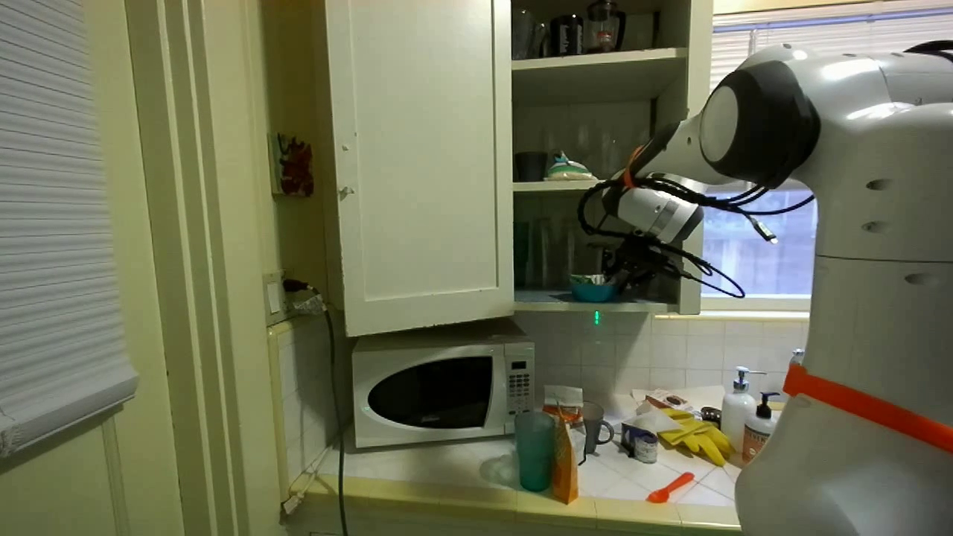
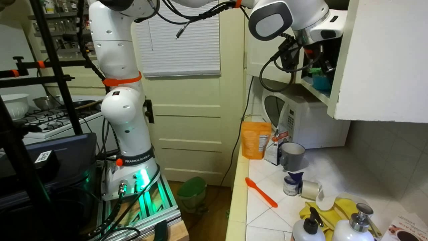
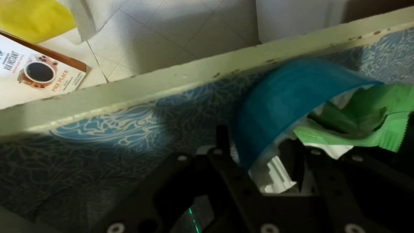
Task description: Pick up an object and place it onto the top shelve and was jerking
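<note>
The object, a teal-blue bowl (image 1: 593,290), rests on the cabinet's lowest shelf (image 1: 547,305) and holds crumpled packets. The bowl also shows in an exterior view (image 2: 321,82) and in the wrist view (image 3: 288,100), where a green packet (image 3: 359,126) sticks out of it. My gripper (image 3: 257,147) is open, with its fingers apart on either side of the bowl's near wall, one outside and one over the inside. Whether a finger touches the wall cannot be told. The gripper also shows beside the bowl in an exterior view (image 1: 624,274). The top shelf (image 1: 599,62) is above.
The middle shelf (image 1: 551,187) holds a bag and glasses. The open cabinet door (image 1: 428,164) stands left of the shelves. The microwave (image 1: 439,394) sits below. The counter holds a teal tumbler (image 1: 534,452), an orange pouch (image 2: 256,140), a mug (image 2: 292,156) and a red-orange spoon (image 2: 261,192).
</note>
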`<state>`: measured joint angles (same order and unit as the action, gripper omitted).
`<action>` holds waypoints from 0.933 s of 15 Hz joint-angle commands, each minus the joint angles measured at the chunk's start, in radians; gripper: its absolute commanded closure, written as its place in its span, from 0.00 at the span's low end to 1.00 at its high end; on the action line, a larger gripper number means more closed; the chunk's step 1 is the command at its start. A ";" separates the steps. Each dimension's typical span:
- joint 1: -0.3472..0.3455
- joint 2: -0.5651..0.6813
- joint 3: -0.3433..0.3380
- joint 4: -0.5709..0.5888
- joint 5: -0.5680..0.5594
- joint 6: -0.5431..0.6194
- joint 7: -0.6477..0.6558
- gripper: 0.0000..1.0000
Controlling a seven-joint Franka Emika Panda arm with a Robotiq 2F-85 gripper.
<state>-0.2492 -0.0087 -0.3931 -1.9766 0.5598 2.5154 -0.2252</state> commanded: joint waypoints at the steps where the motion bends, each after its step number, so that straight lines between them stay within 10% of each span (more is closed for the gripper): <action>1: -0.032 0.006 0.026 0.019 0.006 -0.034 0.000 0.25; 5: -0.029 -0.047 0.045 -0.027 0.009 -0.007 -0.057 0.00; 14: 0.001 -0.199 0.057 -0.207 -0.012 0.103 -0.242 0.00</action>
<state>-0.2627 -0.1134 -0.3402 -2.0608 0.5563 2.5392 -0.3828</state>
